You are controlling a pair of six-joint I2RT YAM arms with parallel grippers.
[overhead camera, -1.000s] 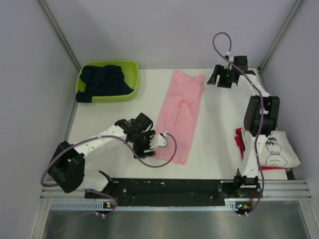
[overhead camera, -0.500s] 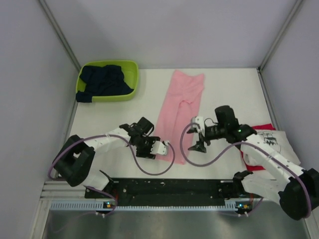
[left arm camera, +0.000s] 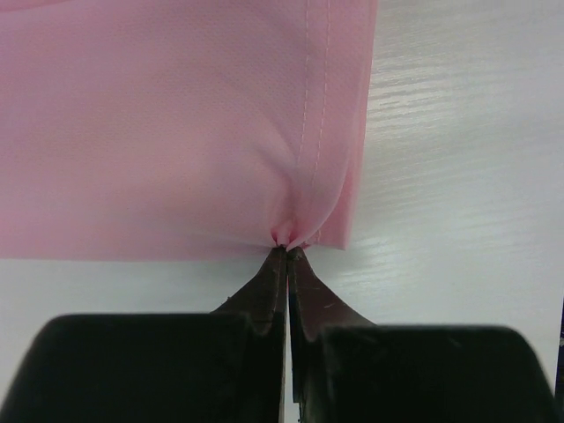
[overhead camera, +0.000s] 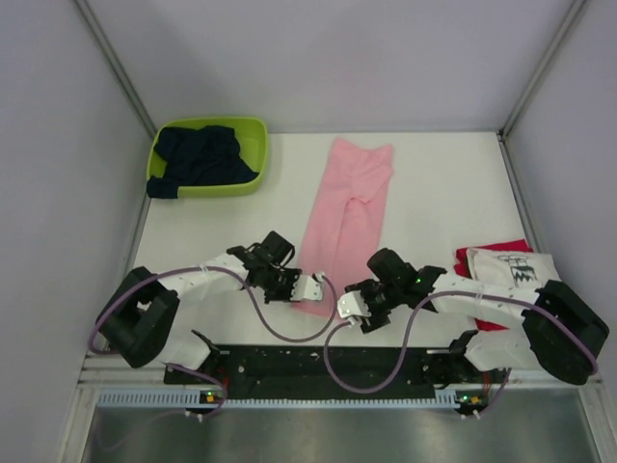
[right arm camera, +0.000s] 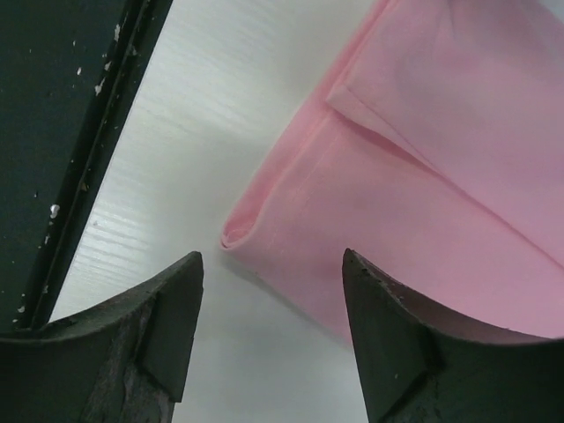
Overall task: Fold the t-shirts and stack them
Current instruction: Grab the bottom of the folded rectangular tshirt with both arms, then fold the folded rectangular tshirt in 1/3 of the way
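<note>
Our left claw [left arm camera: 287, 251] is pressed together, pinching one near hem corner of the pink t-shirt [left arm camera: 176, 132], which stretches away ahead of it. We judge this a hold for folding. Our right claw [right arm camera: 269, 264] is spread, the other corner just ahead of its gap, not yet gripped.

Bare table [overhead camera: 443, 183] lies open between the pink t-shirt [overhead camera: 347, 207] and the white t-shirt [overhead camera: 525, 280], which rests on the red t-shirt [overhead camera: 467, 258] by the right wall [overhead camera: 578, 145]. At the pink cloth's near end, 2 grippers crowd together: the left gripper [overhead camera: 310, 286] and the right gripper [overhead camera: 349, 307], with the black rail [overhead camera: 328, 365] just behind. The lime-green basket [overhead camera: 258, 135] fills the far left corner against the left wall [overhead camera: 58, 193].
</note>
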